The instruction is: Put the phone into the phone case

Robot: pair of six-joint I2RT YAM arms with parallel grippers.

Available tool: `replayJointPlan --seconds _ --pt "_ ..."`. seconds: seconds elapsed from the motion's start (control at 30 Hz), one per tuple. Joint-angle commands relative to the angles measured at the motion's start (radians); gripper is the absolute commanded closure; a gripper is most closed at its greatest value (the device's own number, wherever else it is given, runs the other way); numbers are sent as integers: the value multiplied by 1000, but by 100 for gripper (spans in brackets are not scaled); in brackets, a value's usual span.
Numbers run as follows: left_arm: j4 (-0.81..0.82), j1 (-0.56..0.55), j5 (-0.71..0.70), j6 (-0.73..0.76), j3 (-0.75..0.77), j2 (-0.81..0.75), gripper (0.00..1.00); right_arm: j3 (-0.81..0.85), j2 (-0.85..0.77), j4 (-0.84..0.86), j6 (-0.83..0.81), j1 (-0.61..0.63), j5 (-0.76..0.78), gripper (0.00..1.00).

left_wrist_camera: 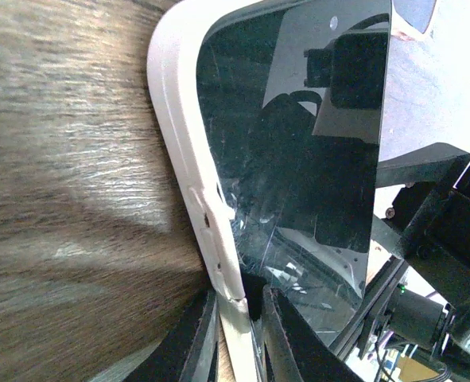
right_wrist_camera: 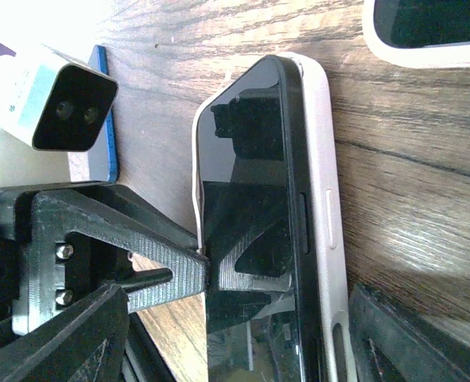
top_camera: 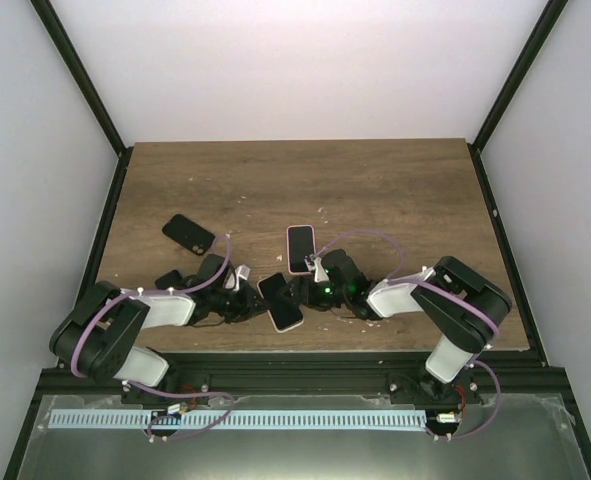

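White case (right_wrist_camera: 327,159), phone (right_wrist_camera: 250,151) inside (screen up), on bench (right_wrist_camera: 413,183); left end effector (left_wrist_camera: 238,330) clamps case edge; right end effector (right_wrist_camera: 242,318) straddles both, jaws apart.

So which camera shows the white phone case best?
The right wrist view: the white phone case hugs the black phone along its side. The left wrist view shows only one edge, and the top view shows it tiny.

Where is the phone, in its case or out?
Partly in: the phone lies in the white case, its black side showing above the rim.
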Motion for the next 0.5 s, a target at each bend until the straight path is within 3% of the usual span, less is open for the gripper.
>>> replayJointPlan --seconds 0.0,0.2,0.47 --pt "6 -2 17 27 -19 -1 83 6 15 192 94 16 -168 24" --pt "-85 -3 1 94 -6 -37 74 -18 39 311 171 16 -229 24" --pt "-108 -3 -25 108 -66 -117 72 -49 55 477 237 16 -272 24"
